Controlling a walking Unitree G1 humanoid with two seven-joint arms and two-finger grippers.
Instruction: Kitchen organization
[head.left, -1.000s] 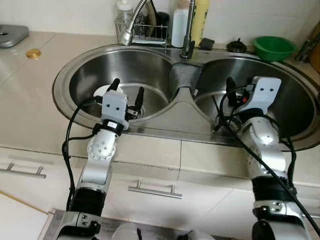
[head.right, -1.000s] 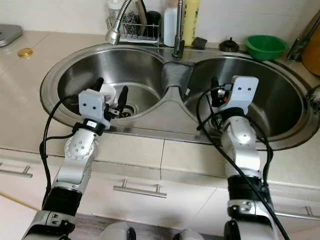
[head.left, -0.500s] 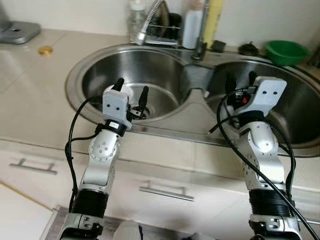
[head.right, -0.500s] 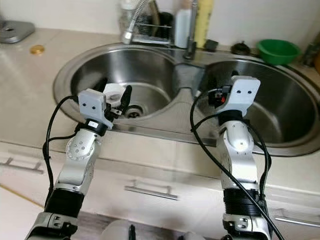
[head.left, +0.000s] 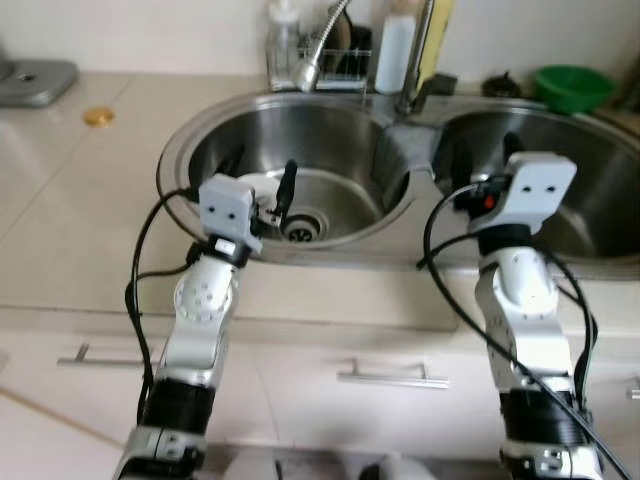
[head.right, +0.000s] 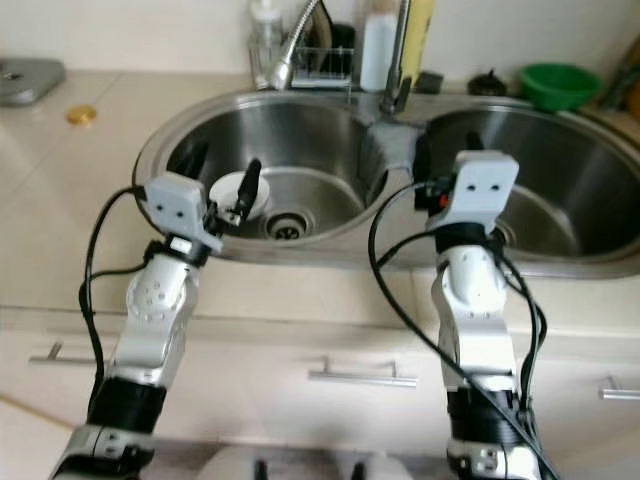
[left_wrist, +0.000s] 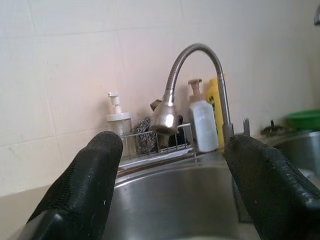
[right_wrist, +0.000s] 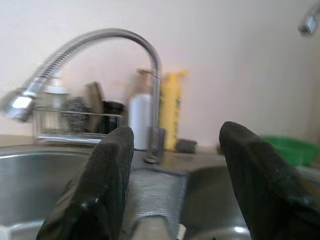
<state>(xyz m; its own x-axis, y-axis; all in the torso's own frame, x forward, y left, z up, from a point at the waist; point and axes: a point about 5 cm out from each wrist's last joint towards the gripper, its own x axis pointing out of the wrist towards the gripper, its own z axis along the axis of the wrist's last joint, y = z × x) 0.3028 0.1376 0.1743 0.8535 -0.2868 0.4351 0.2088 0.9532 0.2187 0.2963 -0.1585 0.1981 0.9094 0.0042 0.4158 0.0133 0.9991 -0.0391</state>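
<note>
A double stainless sink (head.left: 175, 160) lies in front of me. A small white dish (head.right: 238, 190) lies in the left basin beside the drain (head.right: 285, 227). My left gripper (head.left: 260, 178) hovers open over that basin's near side, well above the dish, with nothing between its fingers (left_wrist: 90, 175). Over the near edge of the right basin, my right gripper (head.left: 482, 160) is held open and empty. A grey cloth (right_wrist: 155, 192) is draped over the divider between the basins. The curved faucet (left_wrist: 172, 95) hangs over the left basin.
Behind the sink stand a wire rack (head.left: 335, 62) with scrubbers, a pump bottle (left_wrist: 117, 117), a white bottle (left_wrist: 204, 125) and a yellow bottle (right_wrist: 172, 107). A green bowl (head.left: 572, 85) sits far right. A gold lid (head.left: 97, 117) lies on the counter. Drawer handles (head.left: 390, 377) are below.
The whole view has shifted: the sink now appears somewhat farther right, so the camera moved. Both arms have moved a little, grippers still open.
</note>
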